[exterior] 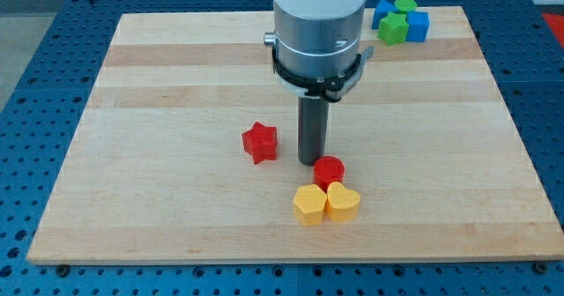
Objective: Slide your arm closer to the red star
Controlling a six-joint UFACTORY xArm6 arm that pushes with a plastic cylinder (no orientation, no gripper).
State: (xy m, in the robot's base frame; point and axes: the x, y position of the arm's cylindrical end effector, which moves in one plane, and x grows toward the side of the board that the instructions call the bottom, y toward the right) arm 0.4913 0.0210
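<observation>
My tip (310, 161), just right of red star (260, 142)

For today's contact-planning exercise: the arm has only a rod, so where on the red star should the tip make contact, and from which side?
Meet the red star on its right-facing side, coming from the view's right. My tip already stands just right of it with bare board between. The red cylinder and two yellow blocks sit lower right, out of that path.
</observation>
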